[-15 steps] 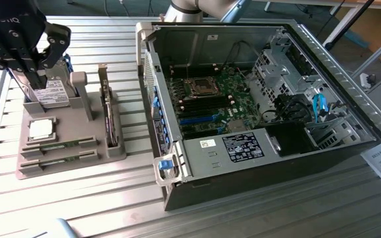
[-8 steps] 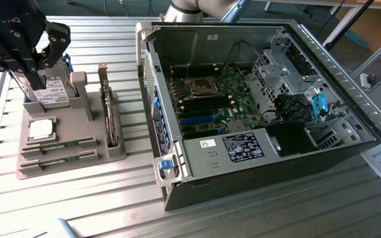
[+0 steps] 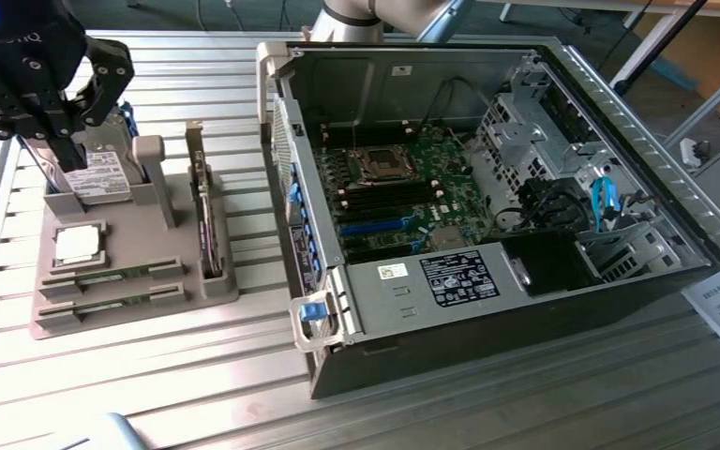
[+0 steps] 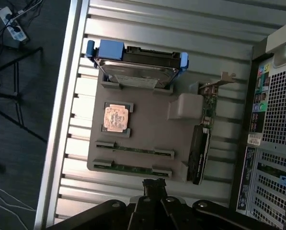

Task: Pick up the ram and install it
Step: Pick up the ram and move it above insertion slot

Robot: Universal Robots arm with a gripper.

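Note:
Two ram sticks, thin green boards, lie in slots at the front of a grey holder [image 3: 97, 314]: one ram [image 3: 112, 276] [image 4: 133, 150] and a second ram [image 3: 116, 300] [image 4: 131, 167] beside it. My black gripper [image 3: 63, 150] [image 4: 154, 184] hangs well above the holder, over its hard-drive end in the exterior view. Its fingers are shut with nothing between them. In the wrist view the fingertips [image 4: 154, 183] sit just off the holder's edge, nearest the second ram.
The holder also carries a silver hard drive [image 4: 138, 69], a square processor chip [image 4: 117, 117] and an upright expansion card [image 4: 200, 153]. An open PC case [image 3: 660, 159] with its motherboard [image 3: 397, 187] lies at the exterior view's right, on a ribbed metal table [image 3: 147, 394].

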